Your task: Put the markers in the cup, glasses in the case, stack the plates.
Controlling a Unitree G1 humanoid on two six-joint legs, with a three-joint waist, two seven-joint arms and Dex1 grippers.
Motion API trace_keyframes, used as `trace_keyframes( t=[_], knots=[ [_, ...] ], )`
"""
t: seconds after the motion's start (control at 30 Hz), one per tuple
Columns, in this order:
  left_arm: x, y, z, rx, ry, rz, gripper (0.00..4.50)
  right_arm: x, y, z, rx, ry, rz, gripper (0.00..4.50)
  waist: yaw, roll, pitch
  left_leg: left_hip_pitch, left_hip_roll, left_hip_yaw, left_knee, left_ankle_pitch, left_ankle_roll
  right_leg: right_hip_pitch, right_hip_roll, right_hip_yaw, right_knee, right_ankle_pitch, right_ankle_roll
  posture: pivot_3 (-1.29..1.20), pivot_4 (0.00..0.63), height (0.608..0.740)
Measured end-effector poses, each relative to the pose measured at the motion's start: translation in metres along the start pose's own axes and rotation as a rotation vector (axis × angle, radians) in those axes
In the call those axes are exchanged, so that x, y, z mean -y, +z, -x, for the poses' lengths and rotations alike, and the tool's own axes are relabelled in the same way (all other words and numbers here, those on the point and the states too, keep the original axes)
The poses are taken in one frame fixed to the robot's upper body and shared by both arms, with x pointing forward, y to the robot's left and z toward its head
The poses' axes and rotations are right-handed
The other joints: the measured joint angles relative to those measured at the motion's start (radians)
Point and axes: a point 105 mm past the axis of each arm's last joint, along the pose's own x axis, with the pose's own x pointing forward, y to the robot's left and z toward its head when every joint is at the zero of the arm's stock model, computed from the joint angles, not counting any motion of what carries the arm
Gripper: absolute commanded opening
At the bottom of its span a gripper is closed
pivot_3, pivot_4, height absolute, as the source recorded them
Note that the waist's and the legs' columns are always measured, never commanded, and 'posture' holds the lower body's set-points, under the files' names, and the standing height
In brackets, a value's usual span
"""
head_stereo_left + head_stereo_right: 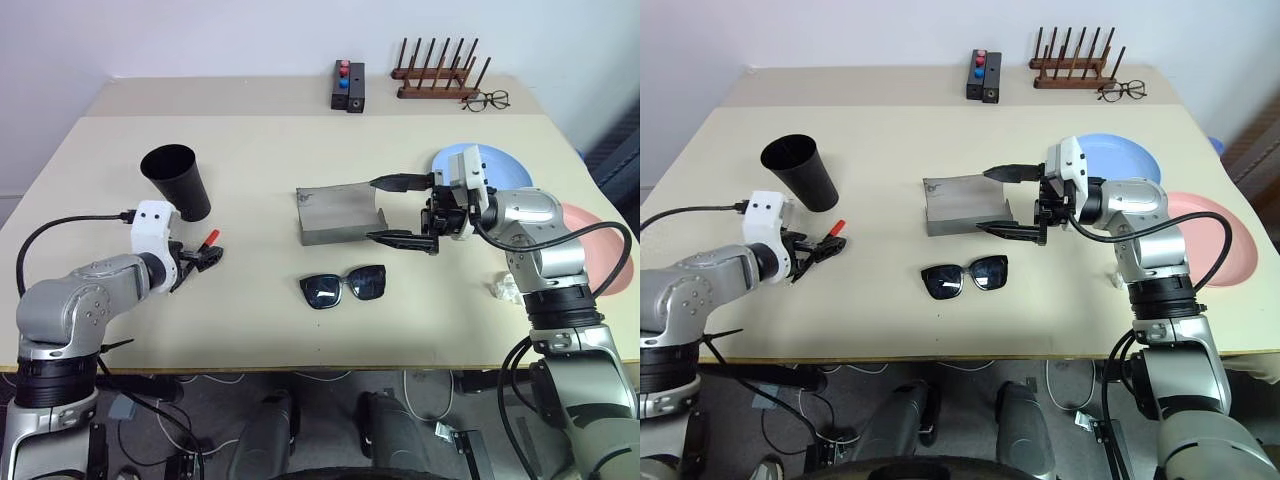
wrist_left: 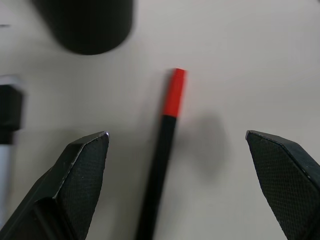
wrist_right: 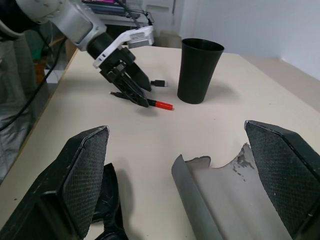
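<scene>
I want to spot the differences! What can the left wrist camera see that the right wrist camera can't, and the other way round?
The left wrist view shows more of the white marker, at its edge, beside the red-capped one.

The right wrist view alone shows the grey case lying open, the sunglasses near it, and the whole left gripper hovering open over the table.

Both show the red-capped marker lying flat and the black cup standing past it.
</scene>
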Motion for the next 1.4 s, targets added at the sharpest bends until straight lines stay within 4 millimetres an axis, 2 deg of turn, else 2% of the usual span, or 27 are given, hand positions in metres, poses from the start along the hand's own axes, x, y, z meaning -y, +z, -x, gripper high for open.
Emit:
trace_keyframes(
  t=[0.3,0.73,0.83,1.07,1.3,1.33,1.4],
  knots=[
    [0.000,-0.003,-0.003,-0.049,-0.022,-0.035,4.50,-0.005,-0.010,0.002,-0.078,0.040,-0.001,4.43,-0.001,0.000,0.000,0.000,0.000,0.000,0.000,0.000,0.000,0.000,0.000,0.000,0.000,0.000,0.000,0.00,0.150,0.740],
    [0.000,-0.008,-0.002,-0.087,-0.032,-0.052,4.50,-0.008,-0.013,0.001,-0.100,0.071,-0.007,4.43,0.000,0.000,0.000,0.000,0.000,0.000,0.000,0.000,0.000,0.000,0.000,0.000,0.000,0.000,0.000,0.00,0.150,0.740],
    [-0.004,-0.009,-0.002,-0.100,-0.007,-0.049,3.60,-0.008,-0.013,0.001,-0.099,0.070,-0.006,4.50,0.000,0.000,0.000,0.000,0.000,0.000,0.000,0.000,0.000,0.000,0.000,0.000,0.000,0.000,0.000,0.00,0.150,0.740],
    [-0.022,-0.011,0.000,-0.113,0.072,-0.034,0.01,-0.006,-0.014,0.002,-0.099,0.064,-0.015,4.50,-0.006,0.000,0.000,0.001,0.000,0.000,-0.001,0.000,0.000,0.000,0.000,0.000,0.001,0.000,0.000,0.00,0.150,0.740],
    [-0.024,-0.012,0.001,-0.122,0.078,-0.020,0.01,-0.005,-0.014,0.002,-0.099,0.061,-0.015,4.50,-0.016,0.000,0.000,0.001,0.000,0.000,0.000,0.000,0.000,0.000,-0.001,0.000,0.001,0.000,0.000,0.00,0.150,0.740],
    [-0.021,-0.012,0.002,-0.116,0.063,-0.023,0.01,-0.005,-0.014,0.002,-0.099,0.060,-0.015,4.50,-0.016,0.000,0.000,0.001,0.000,0.000,-0.001,0.000,0.000,0.000,-0.001,0.000,0.001,0.000,0.000,0.00,0.150,0.740],
    [-0.002,-0.015,0.003,-0.108,-0.043,-0.047,0.01,-0.003,-0.015,0.003,-0.100,0.053,-0.021,4.50,-0.016,0.000,0.000,0.001,0.000,0.000,-0.001,0.000,0.000,0.000,-0.002,0.000,0.001,0.000,0.000,0.00,0.150,0.740]
  ],
)
